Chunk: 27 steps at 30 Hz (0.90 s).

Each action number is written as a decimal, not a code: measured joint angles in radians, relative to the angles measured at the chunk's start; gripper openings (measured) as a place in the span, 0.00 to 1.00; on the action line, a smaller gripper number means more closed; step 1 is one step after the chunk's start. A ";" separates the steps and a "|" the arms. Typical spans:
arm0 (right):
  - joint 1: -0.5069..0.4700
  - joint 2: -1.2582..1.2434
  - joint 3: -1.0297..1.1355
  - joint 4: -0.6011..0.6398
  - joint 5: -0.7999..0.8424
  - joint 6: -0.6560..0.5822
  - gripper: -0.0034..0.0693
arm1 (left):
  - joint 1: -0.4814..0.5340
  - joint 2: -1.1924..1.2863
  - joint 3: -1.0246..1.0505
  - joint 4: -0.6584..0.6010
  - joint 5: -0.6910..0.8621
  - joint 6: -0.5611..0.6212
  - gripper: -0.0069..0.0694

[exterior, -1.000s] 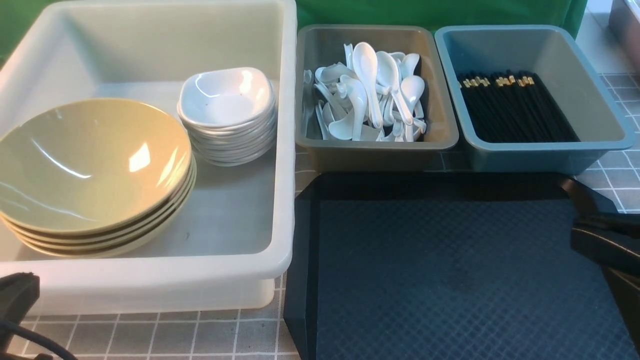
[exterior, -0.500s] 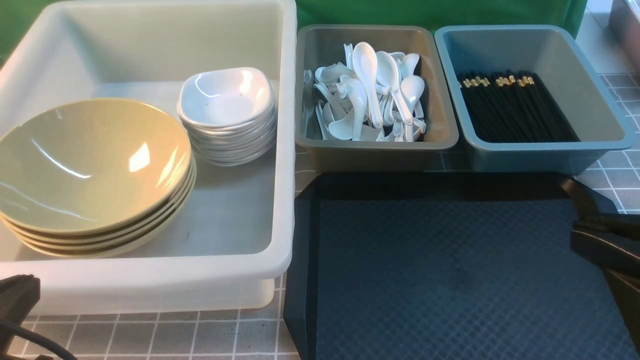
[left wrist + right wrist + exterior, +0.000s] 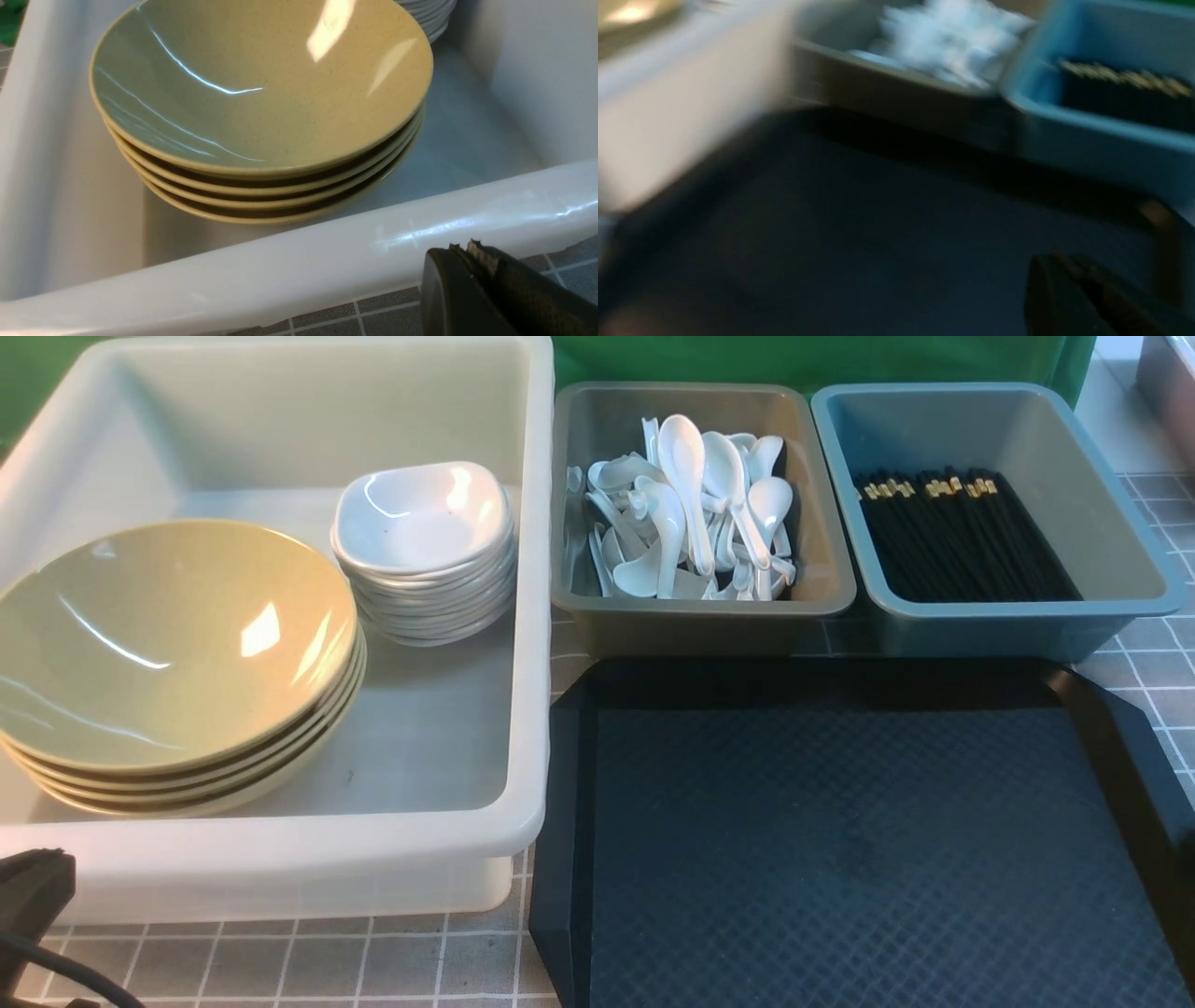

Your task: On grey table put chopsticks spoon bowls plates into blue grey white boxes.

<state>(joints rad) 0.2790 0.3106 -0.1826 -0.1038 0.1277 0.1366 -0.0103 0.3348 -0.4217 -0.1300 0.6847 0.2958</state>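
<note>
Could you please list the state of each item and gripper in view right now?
White box: holds both stacks.
Green plates: stacked in the white box.
White bowls: stacked beside the plates.
Grey box: holds a pile of spoons.
Blue box: holds chopsticks laid side by side.
Black tray: empty.
Left gripper: shut, holding nothing.
Right gripper: shut, holding nothing.

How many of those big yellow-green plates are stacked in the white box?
4, in one stack of yellow-green plates at the near left of the white box, beside the white bowls. The left wrist view shows four rims; a lower one could be hidden.
</note>
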 joint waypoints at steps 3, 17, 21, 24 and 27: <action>-0.112 -0.100 0.085 -0.003 0.000 0.000 0.05 | 0.000 0.000 0.000 0.000 0.000 0.000 0.08; -0.301 -0.320 0.192 -0.035 0.123 -0.004 0.05 | 0.000 0.000 0.001 0.000 0.012 0.000 0.08; -0.301 -0.320 0.191 -0.038 0.129 -0.004 0.05 | 0.000 0.000 0.001 0.000 0.022 0.000 0.08; -0.301 -0.320 0.190 -0.038 0.131 -0.004 0.05 | 0.000 0.000 0.001 0.000 0.022 0.000 0.08; -0.301 -0.320 0.190 -0.038 0.132 -0.004 0.05 | 0.000 0.000 0.001 0.000 0.022 0.000 0.08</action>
<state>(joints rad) -0.0224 -0.0098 0.0072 -0.1420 0.2595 0.1328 -0.0103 0.3348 -0.4209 -0.1303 0.7070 0.2958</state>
